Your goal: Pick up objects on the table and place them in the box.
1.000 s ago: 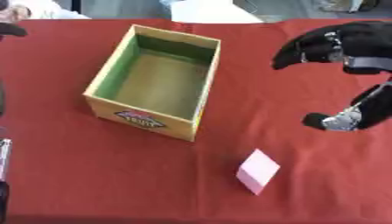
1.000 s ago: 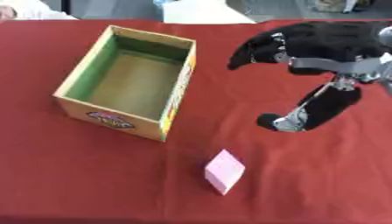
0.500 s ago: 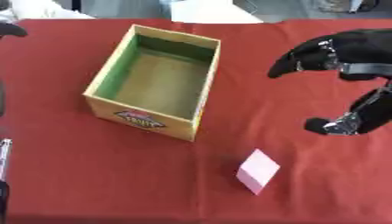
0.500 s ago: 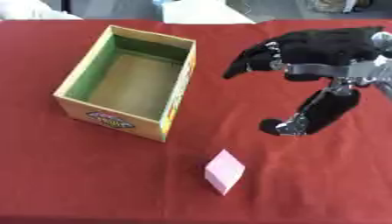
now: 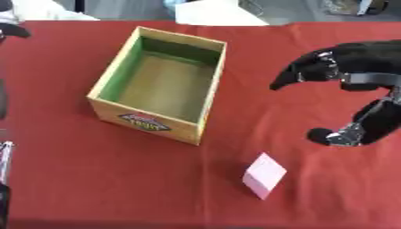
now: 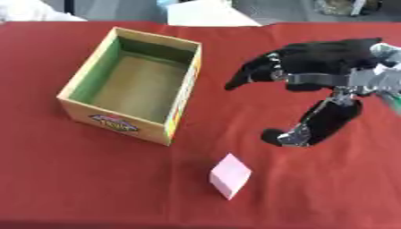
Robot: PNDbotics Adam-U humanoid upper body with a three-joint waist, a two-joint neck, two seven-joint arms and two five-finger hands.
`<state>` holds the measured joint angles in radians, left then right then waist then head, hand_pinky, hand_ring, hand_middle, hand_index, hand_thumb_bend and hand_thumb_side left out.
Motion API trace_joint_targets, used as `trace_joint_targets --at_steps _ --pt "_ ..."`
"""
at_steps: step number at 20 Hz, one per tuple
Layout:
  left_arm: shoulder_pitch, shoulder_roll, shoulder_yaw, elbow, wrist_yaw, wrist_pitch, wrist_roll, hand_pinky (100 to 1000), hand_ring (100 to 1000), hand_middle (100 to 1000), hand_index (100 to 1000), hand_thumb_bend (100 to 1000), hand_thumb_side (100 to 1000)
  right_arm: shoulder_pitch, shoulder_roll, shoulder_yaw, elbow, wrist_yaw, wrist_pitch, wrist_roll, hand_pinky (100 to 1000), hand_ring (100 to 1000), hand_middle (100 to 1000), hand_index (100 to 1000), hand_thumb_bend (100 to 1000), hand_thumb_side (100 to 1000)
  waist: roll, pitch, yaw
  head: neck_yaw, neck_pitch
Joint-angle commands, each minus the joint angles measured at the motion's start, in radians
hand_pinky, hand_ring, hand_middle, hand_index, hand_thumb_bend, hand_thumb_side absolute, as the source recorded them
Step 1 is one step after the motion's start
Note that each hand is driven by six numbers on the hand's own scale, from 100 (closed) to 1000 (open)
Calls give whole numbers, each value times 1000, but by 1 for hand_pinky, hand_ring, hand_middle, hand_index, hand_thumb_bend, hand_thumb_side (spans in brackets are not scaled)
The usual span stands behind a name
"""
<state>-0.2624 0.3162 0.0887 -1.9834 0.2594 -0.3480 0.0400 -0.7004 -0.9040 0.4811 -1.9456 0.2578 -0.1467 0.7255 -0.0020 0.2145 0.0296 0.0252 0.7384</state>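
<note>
Right hand (image 6: 329, 76) spread wide, holding nothing, above red table (image 6: 94, 179), near pink block (image 6: 229, 175), box (image 6: 129, 85) apart

Logo on box (image 5: 146, 122) front, lettering too blurred to read.

The desk (image 5: 94, 179) is covered in red cloth, matt and smooth. The box (image 5: 159, 83) looks like cardboard, tan and dull, with a green inner wall and a printed label on its front. The pink block (image 6: 229, 175) has a flat, matt surface. The right hand (image 6: 313, 71) is matt black, with silvery metal showing at the thumb.
</note>
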Motion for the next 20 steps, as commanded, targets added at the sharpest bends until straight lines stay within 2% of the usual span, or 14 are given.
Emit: trace_joint_targets --at_steps 1,10,13,20 --pt "-4 26 1 -17 6 -2 -6 550 728 599 734 100 721 -9 -34 12 7 -17 1 18 961 891 861 970 272 296 -2 -20 0 3 11" --pt "-5 26 -1 -17 8 0 -14 550 729 599 733 100 723 -12 -1 65 44 25 -18 37 960 892 864 969 288 361 -1 -20 3 -1 11" --pt "-7 26 -1 -17 8 -2 -15 549 729 599 733 100 724 -14 17 76 64 66 -31 36 960 895 870 966 307 393 1 -15 5 -4 7" --pt "-16 29 1 -17 3 -8 -14 546 730 598 733 100 729 -26 45 98 85 128 -72 19 960 898 872 965 312 400 3 15 7 -21 -32"
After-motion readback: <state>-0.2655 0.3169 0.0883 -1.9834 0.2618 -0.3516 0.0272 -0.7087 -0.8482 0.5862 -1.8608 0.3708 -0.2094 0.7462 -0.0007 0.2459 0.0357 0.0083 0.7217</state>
